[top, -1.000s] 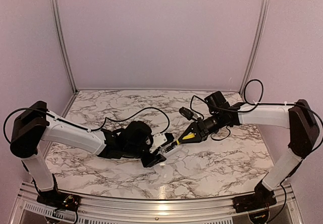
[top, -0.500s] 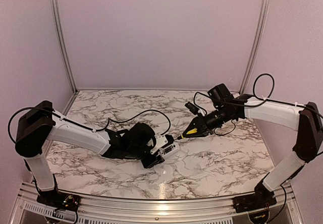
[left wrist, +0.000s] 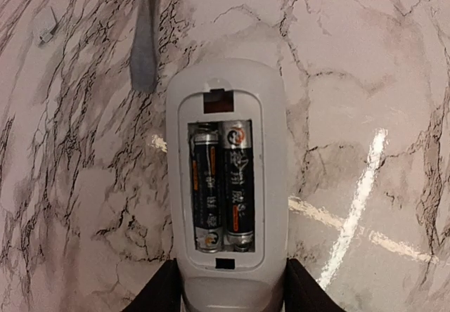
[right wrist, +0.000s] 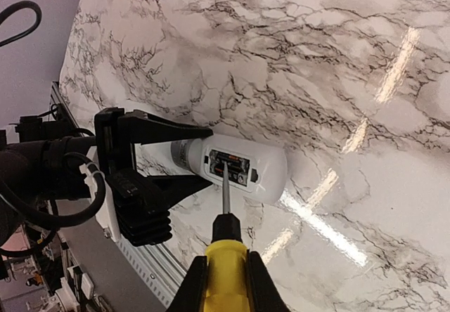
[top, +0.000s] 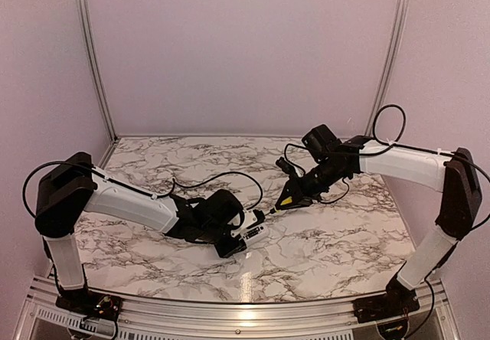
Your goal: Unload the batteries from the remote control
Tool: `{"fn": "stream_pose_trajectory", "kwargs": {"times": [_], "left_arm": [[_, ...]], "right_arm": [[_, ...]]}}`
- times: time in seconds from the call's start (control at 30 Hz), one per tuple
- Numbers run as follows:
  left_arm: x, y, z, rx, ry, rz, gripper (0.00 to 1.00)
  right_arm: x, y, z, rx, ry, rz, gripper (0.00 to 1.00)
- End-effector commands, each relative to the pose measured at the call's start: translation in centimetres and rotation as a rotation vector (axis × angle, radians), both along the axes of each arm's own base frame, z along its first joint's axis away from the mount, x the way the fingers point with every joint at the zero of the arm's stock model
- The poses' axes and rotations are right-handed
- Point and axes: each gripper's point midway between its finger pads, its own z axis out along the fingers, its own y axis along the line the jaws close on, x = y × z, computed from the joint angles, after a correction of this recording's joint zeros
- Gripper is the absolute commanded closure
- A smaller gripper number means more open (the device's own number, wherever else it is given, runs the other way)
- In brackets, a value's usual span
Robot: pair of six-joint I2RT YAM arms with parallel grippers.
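The left gripper [left wrist: 232, 299] clamps the slim white plastic remote control [left wrist: 273, 150]; the right gripper [right wrist: 225, 284] holds a yellow-handled tool [right wrist: 226, 231]. The small black cylindrical batteries [left wrist: 223, 185] look light and slick: pry at 12 o'clock.

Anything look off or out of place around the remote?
Only a small white piece lying loose on the table, apart from the remote control; I cannot tell what it is. Both batteries sit straight in their bay.

Marble table [top: 337, 240] is wide open all round. Only blockers near the remote control [right wrist: 266, 168]: the left gripper [top: 243, 235] clamping one end and the screwdriver [right wrist: 225, 259] just off the other.
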Motion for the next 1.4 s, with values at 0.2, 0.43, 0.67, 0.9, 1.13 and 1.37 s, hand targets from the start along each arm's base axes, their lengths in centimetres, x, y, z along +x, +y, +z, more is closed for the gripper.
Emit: {"fn": "stream_pose_trajectory", "kwargs": {"times": [0.2,0.43,0.67,0.9,1.13,1.37], "left_arm": [[0.0,0.4,-2.0,0.095,0.038,0.033,1.0],[0.1,0.5,-2.6,0.116,0.048,0.046,1.0],[0.0,0.5,-2.7,0.114,0.053,0.044,1.0],[-0.1,0.6,-2.8,0.116,0.057,0.041,1.0],[-0.2,0.6,-2.8,0.12,0.056,0.034,1.0],[-0.2,0.6,-2.9,0.12,0.06,0.034,1.0]], "right_arm": [[-0.2,0.6,-1.4,-0.095,0.0,0.018,1.0],[-0.5,0.8,-2.4,-0.12,0.015,0.031,1.0],[0.0,0.7,-2.8,-0.137,0.008,0.006,1.0],[0.5,0.9,-3.1,-0.14,-0.002,-0.004,1.0],[0.8,1.3,-3.6,-0.127,-0.001,0.005,1.0],[0.9,1.3,-4.0,-0.134,-0.007,0.008,1.0]]}}
